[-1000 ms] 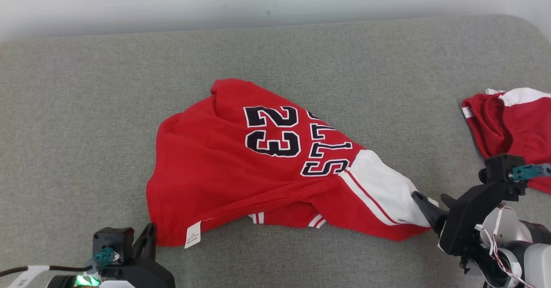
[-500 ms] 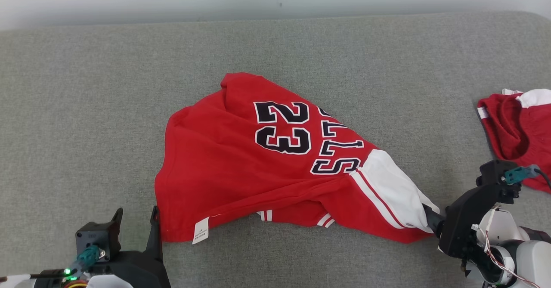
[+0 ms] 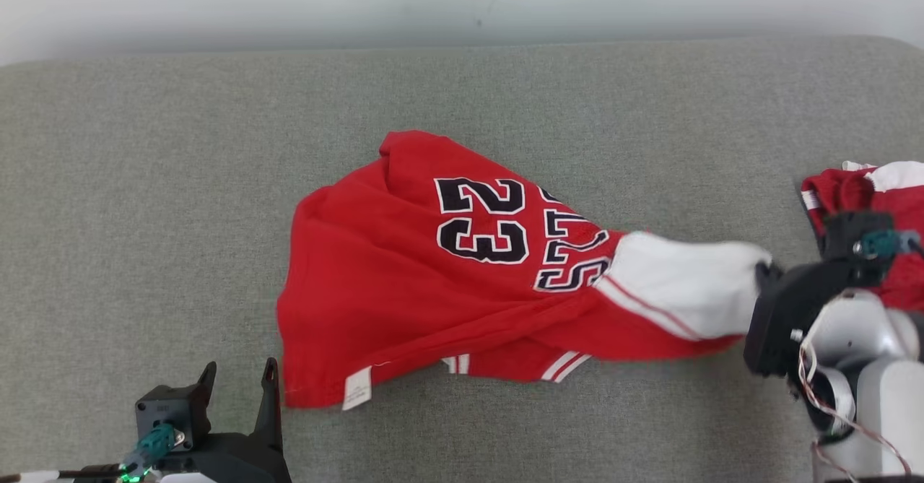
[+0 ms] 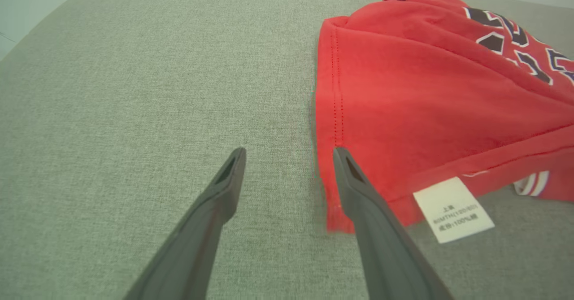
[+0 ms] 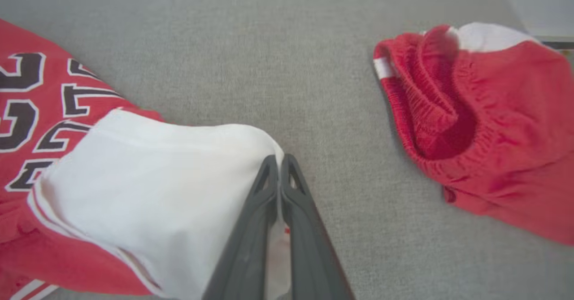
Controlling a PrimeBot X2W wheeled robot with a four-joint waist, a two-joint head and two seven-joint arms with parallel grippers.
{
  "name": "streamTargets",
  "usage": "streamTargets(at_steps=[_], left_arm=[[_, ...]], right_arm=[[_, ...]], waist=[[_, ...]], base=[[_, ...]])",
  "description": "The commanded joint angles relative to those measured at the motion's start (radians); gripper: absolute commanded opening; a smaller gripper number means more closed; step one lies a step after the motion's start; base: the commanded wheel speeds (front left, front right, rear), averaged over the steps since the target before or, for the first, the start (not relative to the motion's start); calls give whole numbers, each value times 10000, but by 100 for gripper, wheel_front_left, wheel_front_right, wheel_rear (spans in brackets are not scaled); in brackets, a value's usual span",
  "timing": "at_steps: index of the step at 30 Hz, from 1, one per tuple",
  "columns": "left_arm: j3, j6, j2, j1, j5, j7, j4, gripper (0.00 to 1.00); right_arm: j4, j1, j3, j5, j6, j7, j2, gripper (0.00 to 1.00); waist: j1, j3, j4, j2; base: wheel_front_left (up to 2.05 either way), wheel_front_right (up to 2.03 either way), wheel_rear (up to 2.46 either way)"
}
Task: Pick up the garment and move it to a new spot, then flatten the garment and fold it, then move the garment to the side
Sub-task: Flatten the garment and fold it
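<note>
While the right gripper (image 5: 279, 160) pinches the shirt (image 3: 375, 288) by just its sleeve (image 5: 157, 179) (thin bite), a tug could slip it. With the left gripper (image 4: 289, 153) spread and empty, the hem (image 4: 334, 111) may drag.

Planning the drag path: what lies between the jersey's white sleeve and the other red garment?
Bare grey cushion, seen in the right wrist view between the white sleeve and the other red garment.
</note>
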State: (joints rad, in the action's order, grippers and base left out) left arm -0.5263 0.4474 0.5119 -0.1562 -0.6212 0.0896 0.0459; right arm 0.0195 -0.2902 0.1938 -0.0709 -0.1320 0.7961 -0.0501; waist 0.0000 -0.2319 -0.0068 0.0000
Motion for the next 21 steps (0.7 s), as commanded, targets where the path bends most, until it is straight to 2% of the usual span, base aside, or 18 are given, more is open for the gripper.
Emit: streamTargets(at_steps=[1,5,8,9,10,15,21], left_arm=[[-5,-38,-42,123,-75,-71,-16,100],[-47,-44,-84,86,-77,-102,-25,100],[-195,-156,-172,-60,-14,-93,-36,100],[-236,-152,-192,-87,1,-83,-55,100],[-304,-213,-236,-113,8,-67,-77,100],[-386,-259,-326,25,-92,-137,-168,100],[-600,-439,-551,226,-316,-43,-241,100]], right_arm=[[-45,-304,30,516,24,-370,-10,0],[608,-1030,-105,1424,24,-1344,-314,0],[2032,-1834,-215,1891,24,-2480,-668,0],[2367,-1963,-260,1974,24,-2684,-762,65],[2717,-2036,-159,2008,24,-2725,-756,100],[3202,-2117,-141,1832,24,-2736,-725,100],[2264,-1512,-144,1573,24,-2278,-726,100]], waist=[[0,67,-22,0],[0,100,-17,0],[0,89,117,0],[0,94,175,0],[0,108,264,0],[0,235,509,0],[0,417,561,0]], base=[[0,0,0],[0,0,0],[0,0,0],[0,0,0],[0,0,0],[0,0,0],[0,0,0]])
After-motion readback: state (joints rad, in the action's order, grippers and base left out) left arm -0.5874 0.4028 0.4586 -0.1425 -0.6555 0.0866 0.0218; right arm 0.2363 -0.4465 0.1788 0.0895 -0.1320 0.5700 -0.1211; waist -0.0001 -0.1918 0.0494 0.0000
